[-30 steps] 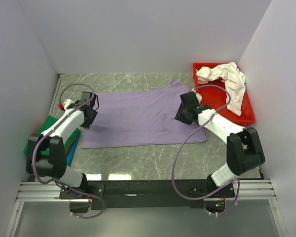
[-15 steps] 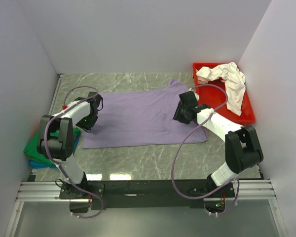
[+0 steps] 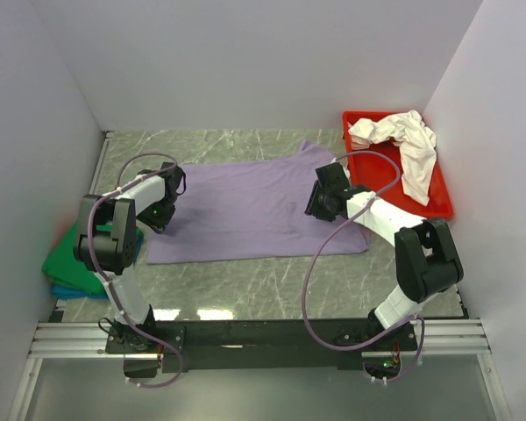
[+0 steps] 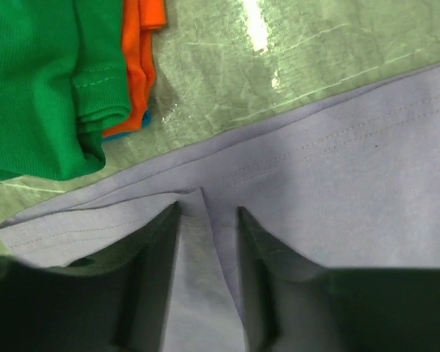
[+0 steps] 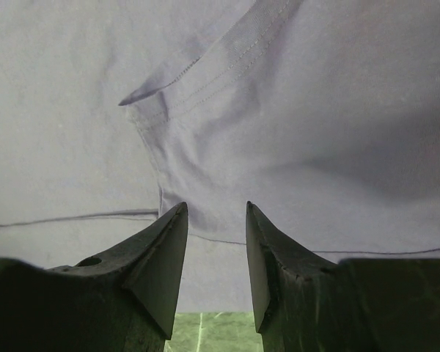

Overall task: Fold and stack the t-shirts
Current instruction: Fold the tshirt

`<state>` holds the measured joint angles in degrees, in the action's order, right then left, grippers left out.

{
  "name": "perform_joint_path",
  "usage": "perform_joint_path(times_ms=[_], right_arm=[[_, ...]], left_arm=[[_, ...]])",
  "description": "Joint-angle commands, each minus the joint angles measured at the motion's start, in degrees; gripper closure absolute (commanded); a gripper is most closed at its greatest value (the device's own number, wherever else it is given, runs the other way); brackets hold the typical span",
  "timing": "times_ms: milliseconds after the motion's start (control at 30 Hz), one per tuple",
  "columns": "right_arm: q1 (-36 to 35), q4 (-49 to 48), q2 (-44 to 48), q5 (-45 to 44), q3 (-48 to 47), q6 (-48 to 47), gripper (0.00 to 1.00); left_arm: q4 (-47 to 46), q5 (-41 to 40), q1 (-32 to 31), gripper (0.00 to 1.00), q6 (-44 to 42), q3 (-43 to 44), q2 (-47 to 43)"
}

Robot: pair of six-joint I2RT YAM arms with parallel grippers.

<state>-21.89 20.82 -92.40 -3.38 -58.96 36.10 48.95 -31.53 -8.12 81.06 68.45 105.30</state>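
A lavender t-shirt (image 3: 245, 210) lies spread flat on the marble table. My left gripper (image 3: 162, 212) is down on its left hem. In the left wrist view the left gripper (image 4: 207, 211) has its jaws apart, astride a raised fold of the lavender cloth (image 4: 352, 183). My right gripper (image 3: 320, 200) stands open over the shirt's right side; its fingertips (image 5: 169, 235) hover just above the cloth (image 5: 315, 110) beside a sleeve seam. Folded green (image 3: 66, 261), red-orange (image 4: 143, 59) and blue (image 3: 70, 289) t-shirts are stacked at the left. A creamy white t-shirt (image 3: 403, 145) lies crumpled in the tray.
The red plastic tray (image 3: 438, 209) sits at the back right against the wall. White walls close in the table on the left, back and right. Bare marble (image 3: 272, 281) shows in front of the lavender shirt.
My left gripper has lowered onto the lavender shirt's left hem, with its elbow swinging in and its jaws narrowing. The right gripper has edged slightly left over the shirt.
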Motion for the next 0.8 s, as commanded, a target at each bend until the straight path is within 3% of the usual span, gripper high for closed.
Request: perform_joint_path(times_ms=[0, 67, 200, 300, 767], right_arm=[[-0.4, -1.3, 1.1, 0.2, -1.8, -0.8, 0.55], [-0.4, -1.4, 0.6, 0.4, -2.1, -0.9, 0.55], [-0.4, -1.4, -0.2, -0.2, -3.0, -0.7, 0.55], [-0.3, -1.1, -1.5, -0.8, -4.5, -0.5, 0.55], [-0.1, 0.5, -11.0, -3.1, -14.9, -0.6, 0.54]], left_arm=[[1.2, -1.3, 0.3, 0.6, 1.6, 0.2, -0.8], [1.4, -1.3, 0.5, 0.66, 1.5, 0.1, -1.2], [1.0, -0.5, 0.5, 0.89, 0.9, -0.7, -2.5], [0.1, 0.0, 0.7, 0.97, -0.1, -2.0, -3.8], [-6.4, 1.6, 4.4, 0.99, -6.2, -9.0, -15.5]])
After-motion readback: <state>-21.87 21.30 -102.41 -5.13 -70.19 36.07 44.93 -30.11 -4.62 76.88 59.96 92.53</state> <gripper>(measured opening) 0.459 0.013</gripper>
